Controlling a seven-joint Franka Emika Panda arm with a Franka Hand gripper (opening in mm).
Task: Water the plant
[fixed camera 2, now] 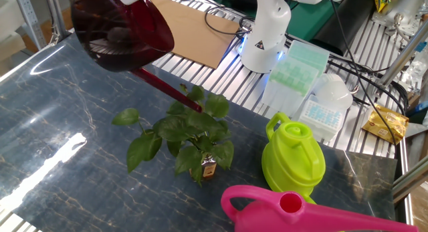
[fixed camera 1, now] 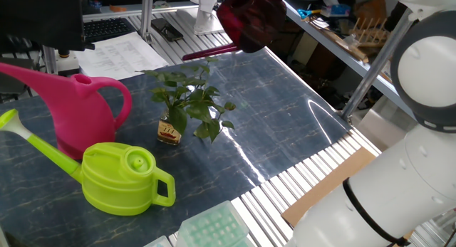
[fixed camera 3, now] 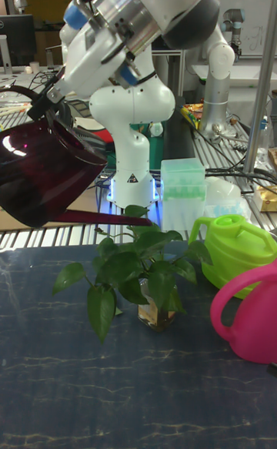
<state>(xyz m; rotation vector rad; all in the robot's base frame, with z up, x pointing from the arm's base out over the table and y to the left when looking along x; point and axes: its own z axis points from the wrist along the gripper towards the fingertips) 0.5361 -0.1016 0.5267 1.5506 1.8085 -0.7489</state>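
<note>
The plant [fixed camera 1: 189,101] [fixed camera 2: 184,133] [fixed camera 3: 140,266], broad green leaves in a tiny glass bottle [fixed camera 1: 169,131] with a yellow-brown label, stands mid-mat. A dark maroon watering can [fixed camera 1: 249,19] [fixed camera 2: 119,31] [fixed camera 3: 42,175] hangs in the air, tilted. Its long spout slopes down, and its tip [fixed camera 2: 196,107] [fixed camera 3: 145,221] sits just over the leaves. My gripper [fixed camera 3: 45,102] is shut on the can's handle at the top of the can. In both other fixed views the fingers are cut off by the top edge. No water shows.
A pink watering can [fixed camera 1: 78,108] [fixed camera 2: 301,208] and a lime green one [fixed camera 1: 121,177] [fixed camera 2: 294,158] stand on the dark marbled mat close beside the plant. Pipette tip boxes [fixed camera 2: 294,68] and the robot base [fixed camera 2: 266,38] sit on the slatted table behind.
</note>
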